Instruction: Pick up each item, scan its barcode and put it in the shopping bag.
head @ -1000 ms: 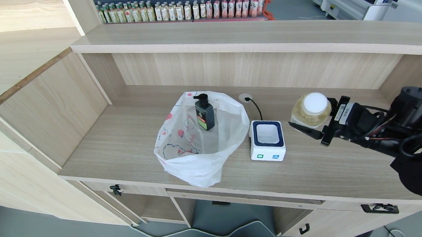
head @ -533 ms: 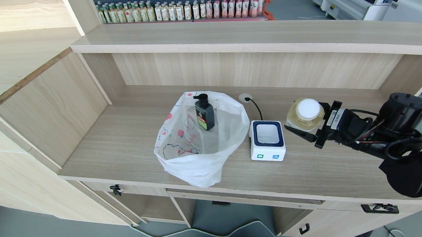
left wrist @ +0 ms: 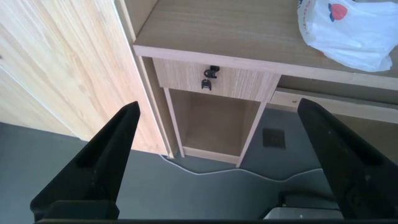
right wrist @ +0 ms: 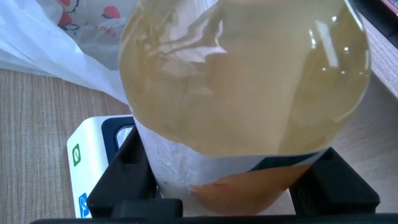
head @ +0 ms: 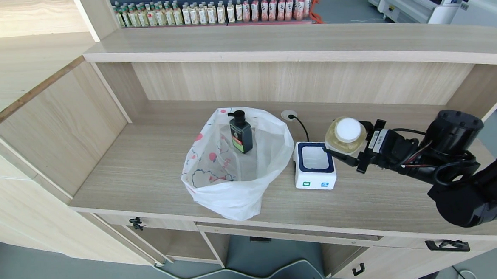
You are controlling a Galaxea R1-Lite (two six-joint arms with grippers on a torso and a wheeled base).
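Note:
A clear jar of yellowish liquid with a white lid [head: 345,135] hangs upright in my right gripper [head: 345,145], which is shut on it, just above the right edge of the white barcode scanner [head: 314,165]. From the right wrist the jar [right wrist: 249,93] is close up, with the scanner [right wrist: 99,162] below it. The white shopping bag [head: 233,166] stands open left of the scanner, with a black pump bottle [head: 240,133] upright inside. My left gripper [left wrist: 217,168] is open, in front of the counter, facing the floor.
The scanner's cable [head: 301,126] runs to a round port [head: 289,114] at the back of the counter [head: 147,161]. Wooden walls enclose the counter on the left, back and right. Drawers with black handles [left wrist: 210,77] sit under the front edge.
My right gripper has carried the jar leftward and slightly down, from the right part of the counter to just over the scanner's right edge. The bag and the bottle have not moved.

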